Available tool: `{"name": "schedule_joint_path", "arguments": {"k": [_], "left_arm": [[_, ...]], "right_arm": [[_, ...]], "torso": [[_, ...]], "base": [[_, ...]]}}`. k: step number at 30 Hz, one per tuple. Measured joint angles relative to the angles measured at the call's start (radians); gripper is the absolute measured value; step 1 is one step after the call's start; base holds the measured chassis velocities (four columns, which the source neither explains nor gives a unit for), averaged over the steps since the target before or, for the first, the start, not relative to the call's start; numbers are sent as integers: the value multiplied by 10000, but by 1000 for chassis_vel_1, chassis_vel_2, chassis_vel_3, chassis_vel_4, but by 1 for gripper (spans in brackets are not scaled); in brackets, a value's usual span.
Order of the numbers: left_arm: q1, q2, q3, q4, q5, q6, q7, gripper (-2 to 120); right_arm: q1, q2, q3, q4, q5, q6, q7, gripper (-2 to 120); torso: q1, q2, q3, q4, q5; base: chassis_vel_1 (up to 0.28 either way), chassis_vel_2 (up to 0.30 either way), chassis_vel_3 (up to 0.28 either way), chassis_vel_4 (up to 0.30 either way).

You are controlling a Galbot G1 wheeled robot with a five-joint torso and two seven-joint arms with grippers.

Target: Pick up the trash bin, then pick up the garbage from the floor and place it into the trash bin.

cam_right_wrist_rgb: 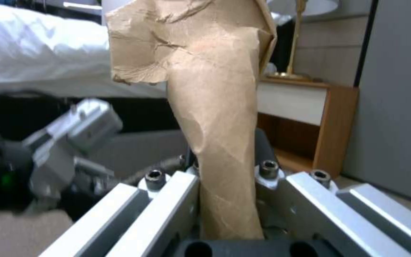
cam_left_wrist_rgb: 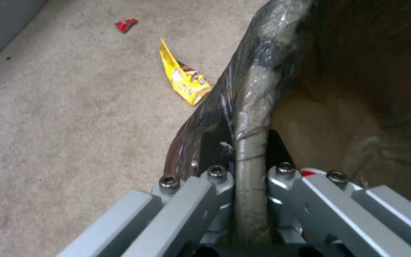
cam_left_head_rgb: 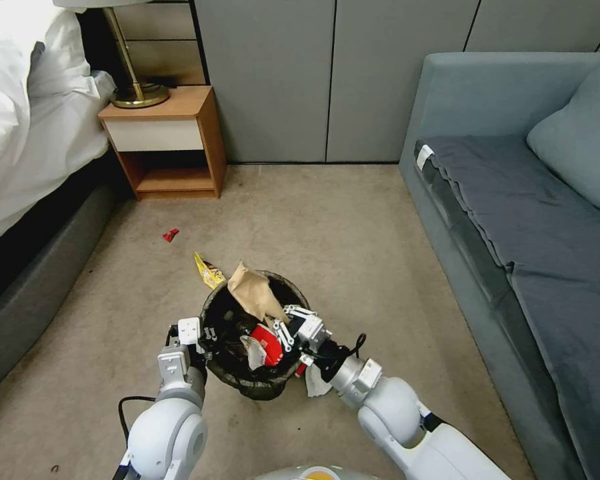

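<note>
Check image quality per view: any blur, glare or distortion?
Head view: even light, wide-angle bowing at the edges. Left wrist view: glare streaks on the dark bag liner over the bin rim clamped by the left gripper. Right wrist view: crumpled brown paper bag in the right gripper, soft focus.

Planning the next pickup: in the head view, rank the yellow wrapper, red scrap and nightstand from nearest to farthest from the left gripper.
1. Yellow wrapper, on the carpet just beyond the trash bin that the left gripper clamps.
2. Red scrap, farther out, toward the bed.
3. Nightstand, against the back wall.
</note>
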Motion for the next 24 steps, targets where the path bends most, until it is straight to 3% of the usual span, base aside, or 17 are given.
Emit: {"name": "schedule_joint_path", "arguments": {"k": [8,12,16,24], "left_arm": [[-51,-40,11,-72,-4,0,5,0],[-41,-37,6,-150,-24,0,5,0],[-41,-23,-7,-161,-32,0,5,0],[-115,-62,5,-166,-49,32,2,0]], "right_arm": [[-35,168,15,-596,-169,-46,216,3],[39,225,66,-766,-194,-46,243,22],[39,215,69,-765,-194,-50,243,31],[-204,118,28,-701,-364,-58,243,67]], "torso": [[0,0,0,-1,0],[0,0,0,0,0],[0,-1,0,0,0],[0,0,0,0,0]], "base": [[0,0,0,0],[0,0,0,0],[0,0,0,0],[0,0,0,0]]}}
